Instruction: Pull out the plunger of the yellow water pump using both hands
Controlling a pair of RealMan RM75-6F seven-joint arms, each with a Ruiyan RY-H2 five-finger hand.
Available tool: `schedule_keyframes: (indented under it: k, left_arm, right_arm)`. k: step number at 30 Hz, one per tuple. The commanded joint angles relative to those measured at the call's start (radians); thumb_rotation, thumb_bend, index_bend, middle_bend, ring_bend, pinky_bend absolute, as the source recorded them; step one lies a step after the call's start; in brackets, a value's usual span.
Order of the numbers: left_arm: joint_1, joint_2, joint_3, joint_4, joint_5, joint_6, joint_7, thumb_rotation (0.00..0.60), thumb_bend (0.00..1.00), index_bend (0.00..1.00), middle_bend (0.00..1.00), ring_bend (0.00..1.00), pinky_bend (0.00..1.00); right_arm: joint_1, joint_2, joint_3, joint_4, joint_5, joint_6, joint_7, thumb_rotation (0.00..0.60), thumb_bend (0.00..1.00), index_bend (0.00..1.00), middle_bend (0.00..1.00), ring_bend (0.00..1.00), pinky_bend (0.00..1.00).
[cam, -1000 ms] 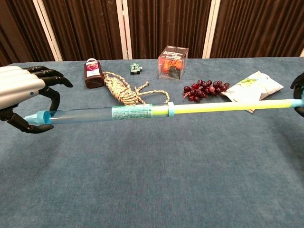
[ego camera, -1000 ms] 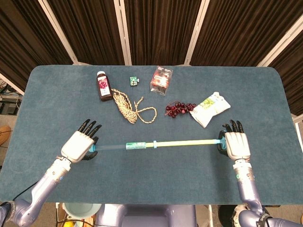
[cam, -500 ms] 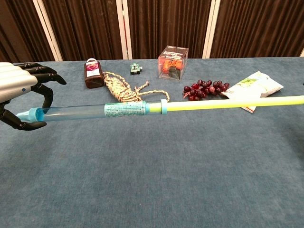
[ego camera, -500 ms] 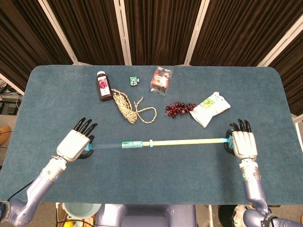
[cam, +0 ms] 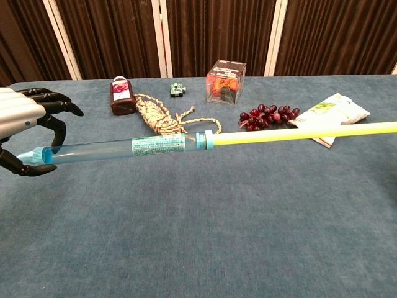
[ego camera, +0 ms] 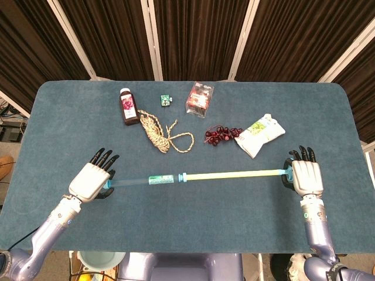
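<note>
The water pump is stretching almost level above the blue table, running across the front half between the two hands. Its left part is a clear light-blue tube with a printed label near its inner end and a blue cap at the far left tip. A blue collar is closing off the tube, and from it a thin yellow plunger rod is sticking out a long way toward the right, longer than the tube itself.

The left hand is gripping the capped end of the tube, its dark fingers curling over and under it. The right hand is wrapping around the blue handle at the far end of the rod; in the chest view this hand is lying outside the picture.

Behind the pump, well apart from it, a dark red bottle, a coil of rope, a small green object, a clear box, a bunch of grapes and a white snack bag are lying on the table.
</note>
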Motion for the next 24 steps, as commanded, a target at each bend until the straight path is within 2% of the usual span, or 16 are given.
schedule_keyframes:
  k: [1, 4, 6, 7, 11, 12, 16, 24]
  left_arm:
    - [0.002, 0.002, -0.002, -0.001, 0.000, 0.000, 0.001, 0.600, 0.43, 0.55, 0.09, 0.00, 0.02]
    - [0.005, 0.006, -0.003, -0.002, 0.000, -0.001, 0.003, 0.600, 0.43, 0.54, 0.09, 0.00, 0.02]
    - [0.007, 0.007, -0.005, -0.002, -0.001, -0.001, 0.003, 0.600, 0.40, 0.49, 0.08, 0.00, 0.02]
    - [0.008, 0.007, -0.005, -0.003, -0.001, -0.002, 0.001, 0.600, 0.37, 0.44, 0.06, 0.00, 0.02]
    - [0.010, 0.007, -0.005, -0.010, -0.009, -0.013, 0.003, 0.600, 0.18, 0.16, 0.00, 0.00, 0.02]
    - [0.010, 0.008, -0.005, -0.014, -0.012, -0.019, 0.002, 0.600, 0.15, 0.12, 0.00, 0.00, 0.02]
    - [0.012, 0.009, -0.004, -0.026, -0.010, -0.025, -0.003, 0.600, 0.10, 0.07, 0.00, 0.00, 0.02]
    - [0.025, 0.019, -0.001, -0.040, -0.005, -0.020, -0.019, 0.600, 0.09, 0.05, 0.00, 0.00, 0.02]
  right_arm:
    - [0.001, 0.002, 0.003, -0.002, 0.004, 0.000, -0.001, 0.600, 0.49, 0.72, 0.24, 0.06, 0.05]
    - [0.001, 0.005, 0.003, -0.003, 0.010, -0.003, -0.002, 0.600, 0.49, 0.72, 0.24, 0.06, 0.05]
    - [0.000, 0.006, 0.002, -0.004, 0.013, -0.006, -0.001, 0.600, 0.48, 0.69, 0.24, 0.06, 0.06]
    - [0.000, 0.007, 0.000, -0.004, 0.012, -0.008, 0.000, 0.600, 0.47, 0.67, 0.23, 0.05, 0.05]
    - [-0.002, 0.014, -0.016, -0.004, 0.005, -0.021, -0.004, 0.600, 0.36, 0.34, 0.16, 0.03, 0.03]
    - [-0.002, 0.016, -0.019, -0.005, 0.006, -0.025, -0.007, 0.600, 0.35, 0.31, 0.15, 0.02, 0.03]
    - [-0.002, 0.022, -0.022, -0.010, 0.011, -0.028, -0.010, 0.600, 0.32, 0.30, 0.14, 0.02, 0.02]
    - [-0.010, 0.040, -0.025, -0.031, 0.037, -0.032, -0.015, 0.600, 0.29, 0.24, 0.10, 0.00, 0.00]
